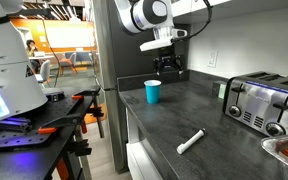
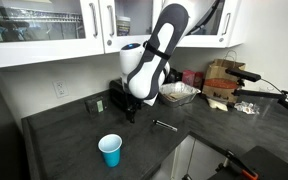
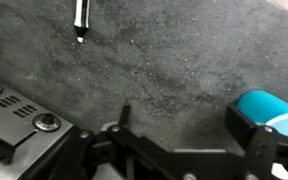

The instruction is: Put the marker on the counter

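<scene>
Dark grey tabletop (image 1: 184,112) carries one marker (image 1: 190,142) lying flat by its front edge, well apart from one blue cup (image 1: 152,92), bare surface between them, while one pincer (image 3: 181,118) hangs wide and empty near that cup.

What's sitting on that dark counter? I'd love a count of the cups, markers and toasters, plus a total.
Cups: 1, the blue cup
Markers: 1, the white marker, lying flat
Toasters: 1, the silver toaster
Total: 3 on the counter
</scene>
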`<state>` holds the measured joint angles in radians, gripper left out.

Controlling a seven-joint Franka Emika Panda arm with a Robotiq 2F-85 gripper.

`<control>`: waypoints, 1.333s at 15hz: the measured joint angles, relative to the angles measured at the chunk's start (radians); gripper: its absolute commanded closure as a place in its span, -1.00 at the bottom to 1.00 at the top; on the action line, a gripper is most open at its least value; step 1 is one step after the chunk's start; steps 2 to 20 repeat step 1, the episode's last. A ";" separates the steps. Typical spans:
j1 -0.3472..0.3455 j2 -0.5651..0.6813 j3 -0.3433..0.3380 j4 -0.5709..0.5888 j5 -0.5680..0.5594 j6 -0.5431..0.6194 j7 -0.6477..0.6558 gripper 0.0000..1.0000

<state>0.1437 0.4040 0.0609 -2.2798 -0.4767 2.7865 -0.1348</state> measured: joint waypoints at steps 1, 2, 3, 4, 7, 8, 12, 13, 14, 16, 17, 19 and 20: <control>-0.004 -0.015 0.013 -0.011 0.020 0.000 -0.020 -1.00; -0.004 -0.015 0.013 -0.011 0.020 0.000 -0.020 -1.00; -0.004 -0.015 0.013 -0.011 0.020 0.000 -0.020 -1.00; -0.004 -0.015 0.013 -0.011 0.020 0.000 -0.020 -1.00; -0.004 -0.015 0.013 -0.011 0.020 0.000 -0.020 -1.00; -0.004 -0.015 0.013 -0.011 0.020 0.000 -0.020 -1.00; -0.004 -0.015 0.013 -0.011 0.020 0.000 -0.020 -1.00; -0.004 -0.015 0.013 -0.011 0.020 0.000 -0.020 -1.00; -0.004 -0.015 0.013 -0.011 0.020 0.000 -0.020 -1.00; -0.004 -0.015 0.013 -0.011 0.020 0.000 -0.020 -1.00; -0.004 -0.015 0.013 -0.011 0.020 0.000 -0.020 -1.00; -0.004 -0.015 0.013 -0.011 0.020 0.000 -0.020 -1.00; -0.004 -0.015 0.013 -0.011 0.020 0.000 -0.020 -1.00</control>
